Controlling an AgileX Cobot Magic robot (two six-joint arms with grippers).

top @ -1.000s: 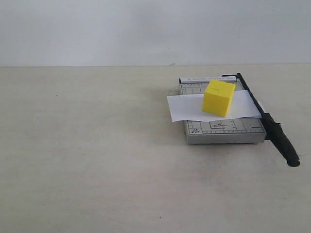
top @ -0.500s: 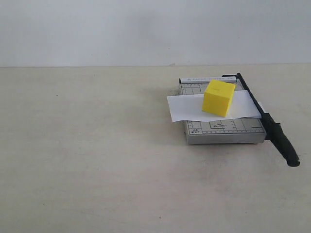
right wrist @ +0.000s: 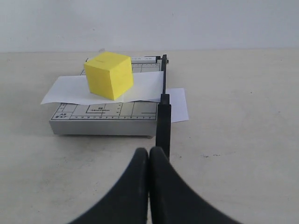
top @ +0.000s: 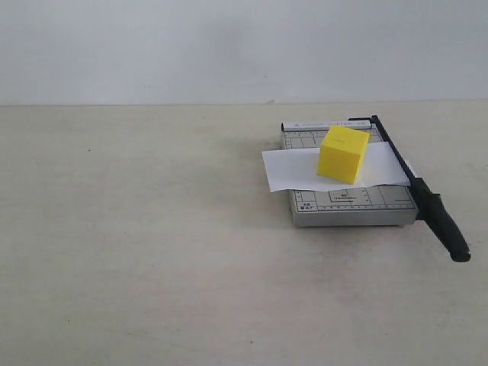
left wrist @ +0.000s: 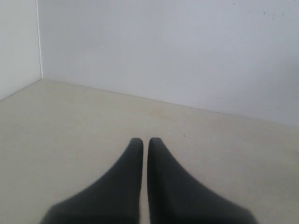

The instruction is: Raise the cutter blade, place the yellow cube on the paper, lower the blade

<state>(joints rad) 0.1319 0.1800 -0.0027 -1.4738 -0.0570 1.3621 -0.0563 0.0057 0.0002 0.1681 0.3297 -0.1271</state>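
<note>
The yellow cube [top: 343, 154] [right wrist: 109, 74] rests on the white paper [top: 293, 169] [right wrist: 65, 91], which lies across the grey gridded cutter board [top: 351, 204] [right wrist: 103, 119]. The black cutter blade [top: 427, 200] [right wrist: 163, 116] lies flat along the board's right side, its thick handle past the front edge. In the right wrist view my right gripper [right wrist: 149, 151] is shut and empty, a short way in front of the handle end. In the left wrist view my left gripper [left wrist: 143, 141] is shut with a thin slit between its fingers, facing bare table and wall. Neither gripper shows in the exterior view.
A beige tabletop [top: 137, 229] runs to a white back wall [top: 229, 46]. In the left wrist view a wall corner [left wrist: 39, 46] stands at the table's far edge.
</note>
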